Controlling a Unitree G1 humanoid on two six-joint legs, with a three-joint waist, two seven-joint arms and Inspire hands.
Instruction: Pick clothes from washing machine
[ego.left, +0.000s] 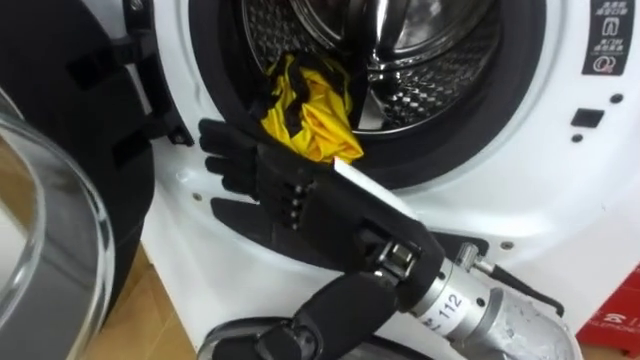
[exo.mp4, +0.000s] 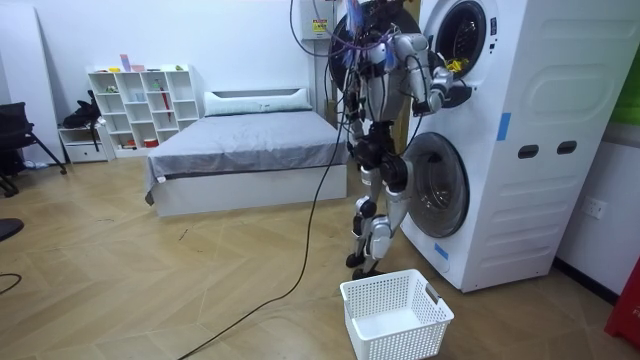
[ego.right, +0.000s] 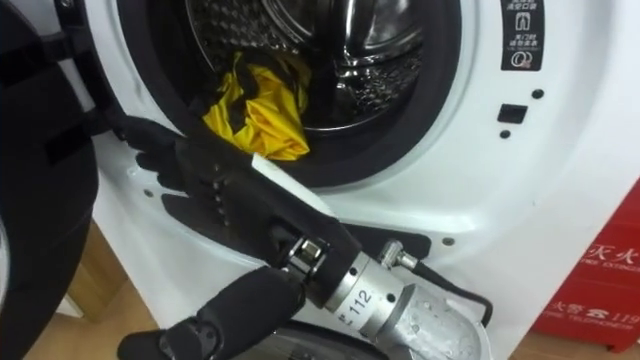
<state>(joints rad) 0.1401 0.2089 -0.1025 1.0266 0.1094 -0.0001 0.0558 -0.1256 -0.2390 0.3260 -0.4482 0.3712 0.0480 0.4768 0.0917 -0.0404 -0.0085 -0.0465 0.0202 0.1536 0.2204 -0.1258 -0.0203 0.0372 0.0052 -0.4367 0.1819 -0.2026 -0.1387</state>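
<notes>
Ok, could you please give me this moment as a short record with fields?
Robot: stands at the white washing machine, one arm raised to its upper drum
Clothing: yellow garment bunched on the drum's lower left rim
Right hand: right hand open, fingers straight, at the door seal beside and below the garment, not curled round it
Basket: white basket on the floor by the robot's feet
Status: garment not yet picked

1 yellow garment (ego.left: 315, 115) counted at the drum's (ego.left: 430, 60) lower-left rim | 1 washing machine (exo.mp4: 520, 150) counted | 1 white basket (exo.mp4: 405, 342) counted | 1 bed (exo.mp4: 250, 145) counted | 1 shelf unit (exo.mp4: 140, 110) counted
</notes>
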